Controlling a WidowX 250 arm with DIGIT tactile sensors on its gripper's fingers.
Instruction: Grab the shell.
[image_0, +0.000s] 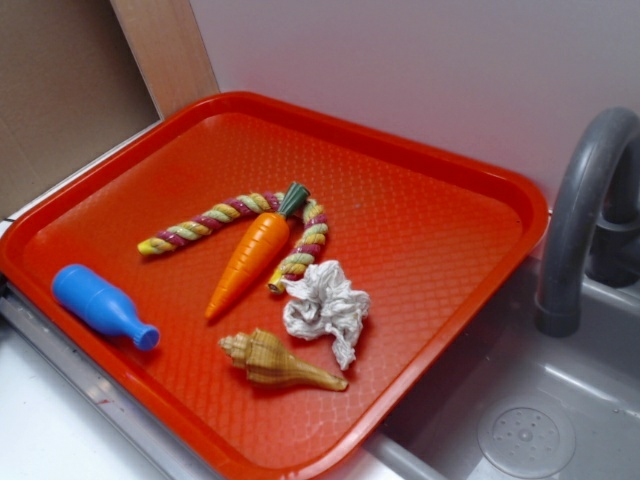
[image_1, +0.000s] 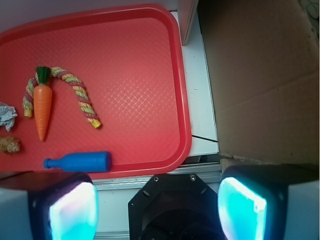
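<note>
The shell (image_0: 277, 362), tan and cream with brown stripes, lies on the red tray (image_0: 420, 220) near its front edge, knobbly head to the left and pointed tail to the right. In the wrist view only its head (image_1: 10, 145) shows at the left edge. My gripper (image_1: 157, 200) is open and empty, high above the tray's edge and well away from the shell. It does not show in the exterior view.
On the tray lie an orange toy carrot (image_0: 250, 262), a braided rope toy (image_0: 225, 218), a white rag wad (image_0: 325, 308) and a blue toy bottle (image_0: 100, 305). A grey sink (image_0: 520, 420) with a faucet (image_0: 580, 210) stands right of the tray. Cardboard (image_1: 260, 75) lies beside it.
</note>
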